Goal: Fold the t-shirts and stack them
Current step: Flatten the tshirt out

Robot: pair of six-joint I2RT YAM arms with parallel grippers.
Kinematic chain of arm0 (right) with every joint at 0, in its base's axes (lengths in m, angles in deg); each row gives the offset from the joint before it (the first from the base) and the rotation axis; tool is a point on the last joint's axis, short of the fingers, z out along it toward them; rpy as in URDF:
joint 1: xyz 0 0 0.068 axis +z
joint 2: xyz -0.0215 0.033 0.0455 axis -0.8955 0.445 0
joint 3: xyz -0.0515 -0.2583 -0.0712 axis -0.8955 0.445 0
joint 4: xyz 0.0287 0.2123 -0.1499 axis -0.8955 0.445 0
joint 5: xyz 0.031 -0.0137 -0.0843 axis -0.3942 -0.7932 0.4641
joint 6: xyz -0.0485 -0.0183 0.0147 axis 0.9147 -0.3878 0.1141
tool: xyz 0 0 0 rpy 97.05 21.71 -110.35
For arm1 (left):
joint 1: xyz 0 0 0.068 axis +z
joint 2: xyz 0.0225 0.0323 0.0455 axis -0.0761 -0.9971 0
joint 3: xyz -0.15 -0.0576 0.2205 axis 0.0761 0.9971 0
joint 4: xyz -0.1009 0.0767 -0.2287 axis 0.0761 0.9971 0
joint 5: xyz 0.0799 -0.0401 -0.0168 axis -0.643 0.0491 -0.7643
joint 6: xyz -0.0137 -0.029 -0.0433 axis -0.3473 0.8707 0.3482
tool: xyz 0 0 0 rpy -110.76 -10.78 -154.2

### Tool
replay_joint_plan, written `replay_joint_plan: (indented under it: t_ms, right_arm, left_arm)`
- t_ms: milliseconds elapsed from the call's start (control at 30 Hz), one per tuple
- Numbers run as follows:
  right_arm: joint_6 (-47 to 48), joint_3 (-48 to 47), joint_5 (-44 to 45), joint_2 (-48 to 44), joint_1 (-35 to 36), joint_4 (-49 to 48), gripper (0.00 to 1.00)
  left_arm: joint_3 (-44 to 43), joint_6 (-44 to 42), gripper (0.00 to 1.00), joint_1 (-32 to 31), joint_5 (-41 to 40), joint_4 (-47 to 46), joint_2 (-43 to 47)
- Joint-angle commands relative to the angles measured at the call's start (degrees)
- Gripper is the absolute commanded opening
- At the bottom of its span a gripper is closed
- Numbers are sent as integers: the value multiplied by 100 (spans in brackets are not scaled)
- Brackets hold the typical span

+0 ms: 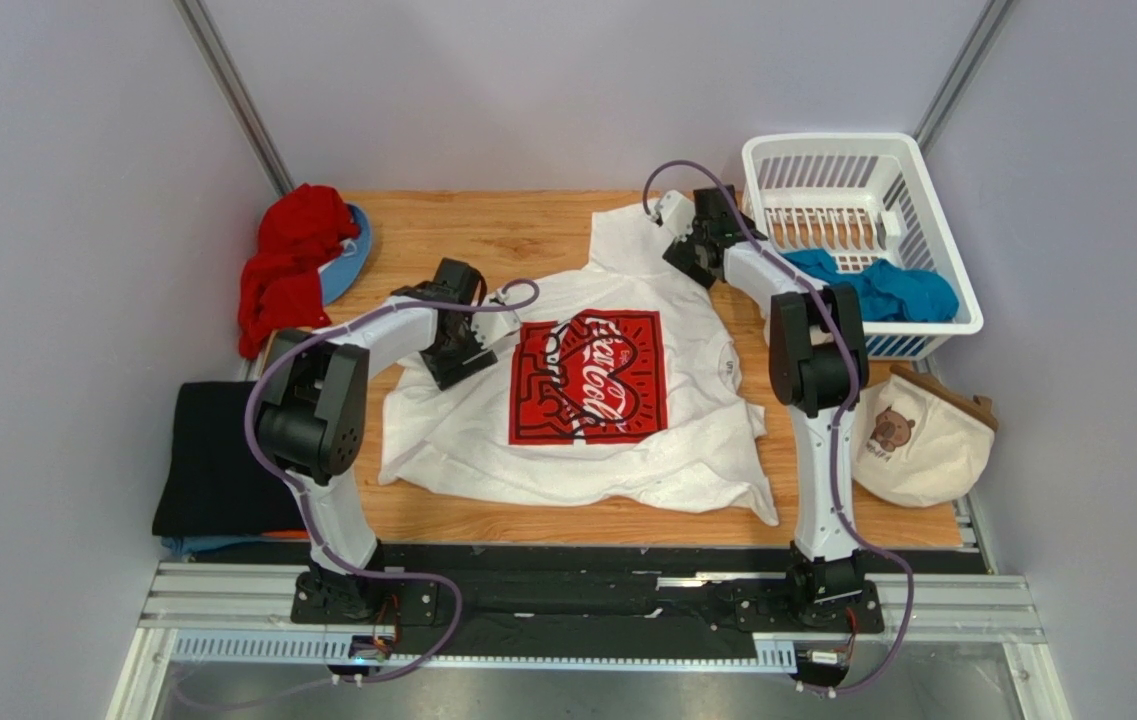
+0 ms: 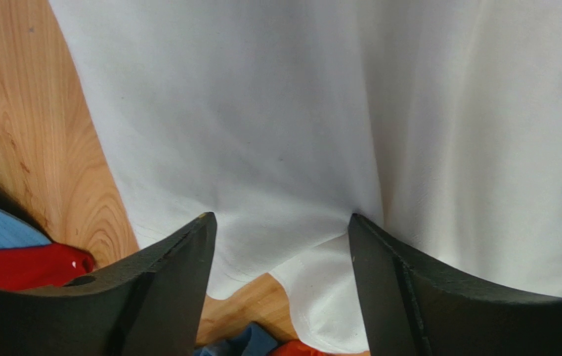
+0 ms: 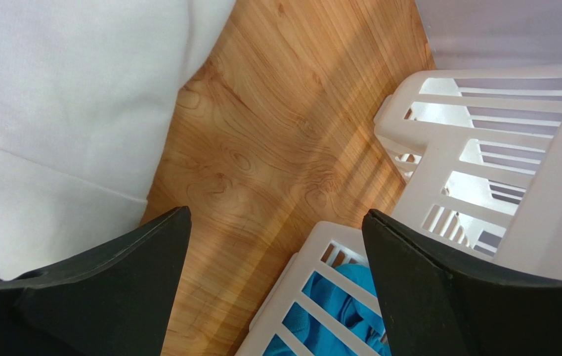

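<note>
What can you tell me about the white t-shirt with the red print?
The white t-shirt is soft, thin-looking cloth with a red square print facing up. It lies spread out, unfolded and slightly wrinkled, on the wooden table, its near hem rumpled. The open left gripper straddles its left edge. The open right gripper hangs over bare wood beside its far corner, by the white basket.

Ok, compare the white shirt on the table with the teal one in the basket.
The white t-shirt lies spread on the table; the teal t-shirt sits crumpled in the basket. The white one bears a red print; the teal one shows none. Both are unfolded.
</note>
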Motion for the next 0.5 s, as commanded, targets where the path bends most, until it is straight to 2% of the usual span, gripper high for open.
replay_joint_plan:
  t_ms: [0, 300, 467]
  right_arm:
    - [40, 42, 122, -501, -19, -85, 91]
    - [32, -37, 149, -554, -28, 38, 91]
    - [-39, -11, 166, -554, 7, 73, 91]
  left_arm:
    - [489, 169, 79, -232, 235, 387, 317]
    - [25, 37, 79, -540, 902, 1406, 476]
    - [-871, 107, 79, -549, 1673, 1941, 363]
